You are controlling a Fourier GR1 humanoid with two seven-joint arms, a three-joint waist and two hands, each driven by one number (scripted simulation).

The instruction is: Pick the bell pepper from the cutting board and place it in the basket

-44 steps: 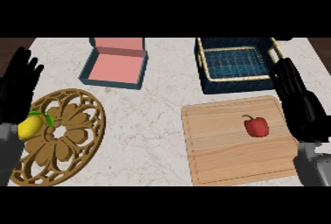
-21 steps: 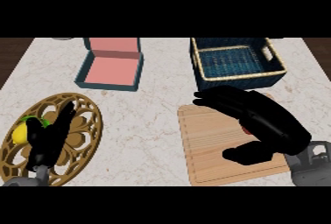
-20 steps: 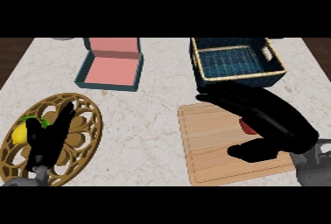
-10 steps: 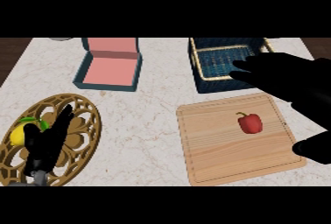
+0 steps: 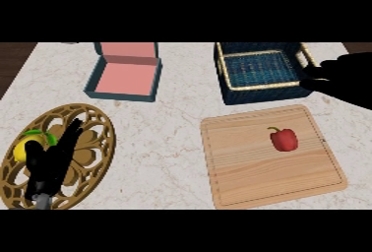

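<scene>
At the frame's right centre, you see the bell pepper (image 5: 284, 140), glossy red with a green stem, lying on the cutting board (image 5: 254, 172). Your right hand (image 5: 347, 78), fingers straight, hovers beside the basket (image 5: 262, 93); your left hand (image 5: 52, 162), open, overlies the trivet (image 5: 91, 147).

Open pink box (image 5: 125, 75), teal outside, far left on marble counter (image 5: 174, 128). Near left: gold openwork trivet (image 5: 87, 147) w/ a lemon (image 5: 27, 147) on its left part.

red bell pepper (image 5: 284, 140), dark blue basket (image 5: 259, 93), pink-lined box (image 5: 125, 75)
</scene>
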